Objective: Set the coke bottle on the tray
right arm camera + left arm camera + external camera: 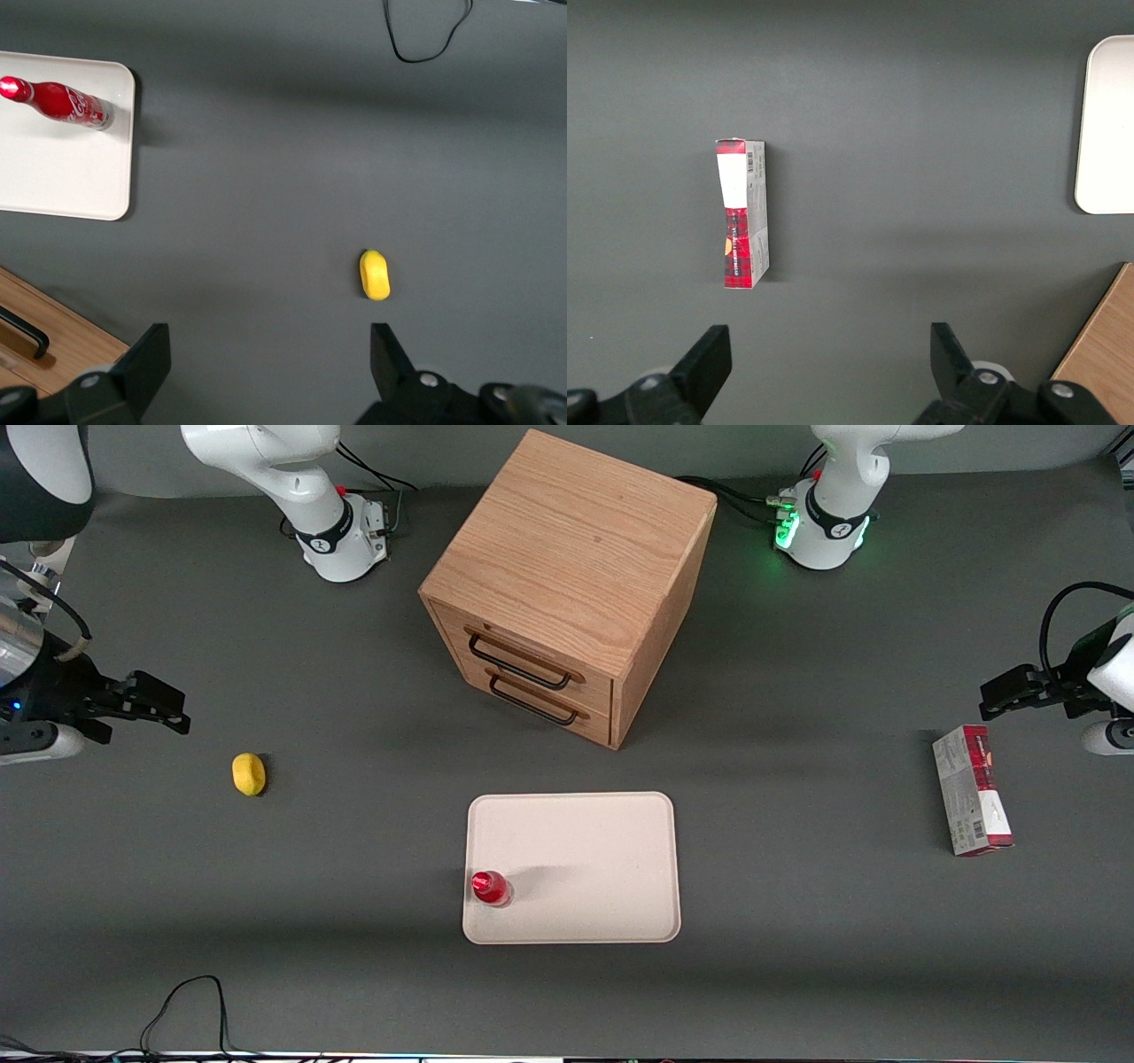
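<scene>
Coke bottle point(490, 888) upright on tray point(585, 850), at edge toward working arm; open-fingered gripper point(168, 710) above table, near lemon point(249, 773)

Red coke bottle point(490, 888), cream tray point(585, 850), black gripper point(164, 707).

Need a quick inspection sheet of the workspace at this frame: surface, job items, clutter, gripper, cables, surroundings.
Surface: dark grey table, flat, no spills seen.
Job's things: coke bottle stands upright on the tray, at its edge toward the working arm, near the corner closest to the front camera.
Clutter: lemon on the table toward the working arm's end; red-and-grey carton toward the parked arm's end; wooden drawer cabinet farther from the camera than the tray, both drawers closed.
Grippers: right gripper open, empty, above the table near the lemon, clear of the tray.
Cables: black cable loop on the table's near edge.
Surroundings: two white robot arms at the table's far edge.
</scene>
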{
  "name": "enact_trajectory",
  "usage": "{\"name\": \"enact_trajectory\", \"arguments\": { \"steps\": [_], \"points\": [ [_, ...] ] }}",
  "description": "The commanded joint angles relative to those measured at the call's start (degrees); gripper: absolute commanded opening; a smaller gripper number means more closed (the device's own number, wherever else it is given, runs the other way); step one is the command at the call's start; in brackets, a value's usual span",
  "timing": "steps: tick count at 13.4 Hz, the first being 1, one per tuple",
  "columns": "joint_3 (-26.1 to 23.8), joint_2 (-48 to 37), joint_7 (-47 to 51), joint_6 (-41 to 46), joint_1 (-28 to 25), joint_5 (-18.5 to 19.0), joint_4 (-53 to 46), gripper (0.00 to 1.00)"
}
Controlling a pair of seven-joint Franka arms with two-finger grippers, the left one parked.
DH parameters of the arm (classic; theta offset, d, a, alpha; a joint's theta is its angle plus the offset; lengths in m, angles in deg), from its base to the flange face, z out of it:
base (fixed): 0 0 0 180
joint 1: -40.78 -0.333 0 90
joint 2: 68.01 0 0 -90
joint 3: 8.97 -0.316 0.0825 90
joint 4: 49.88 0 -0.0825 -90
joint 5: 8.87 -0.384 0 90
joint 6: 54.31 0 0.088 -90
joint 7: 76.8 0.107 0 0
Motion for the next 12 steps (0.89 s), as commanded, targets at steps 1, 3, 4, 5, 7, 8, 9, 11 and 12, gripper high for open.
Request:
{"name": "enact_trajectory", "arguments": {
  "steps": [1, 3, 4, 5, 7, 8, 9, 11, 12],
  "points": [
    [-0.1, -2.9, -2.0, -1.5, 1.2, -0.8, 3.8, 1.00],
    [1.2, -3.6, -1.6, -1.2, 1.2, -0.4, 4.5, 1.00],
    [2.2, -3.5, -1.7, -1.1, 1.2, -0.4, 4.4, 1.00],
    [3.2, -3.5, -1.7, -0.4, 1.2, -0.4, 4.4, 1.00],
    [3.7, -3.5, -1.3, 1.3, 1.2, 0.4, 4.3, 1.00],
    [3.6, -3.5, -1.3, 1.3, 1.1, 1.3, 4.2, 1.00],
    [3.6, -3.5, -1.2, 1.3, 1.0, 1.5, 4.2, 1.00],
    [3.5, -3.4, -0.8, 2.1, 1.2, 1.5, 4.1, 1.00],
    [3.3, -3.4, -0.2, 2.6, 1.7, 1.5, 4.0, 1.00]
  ]
}}
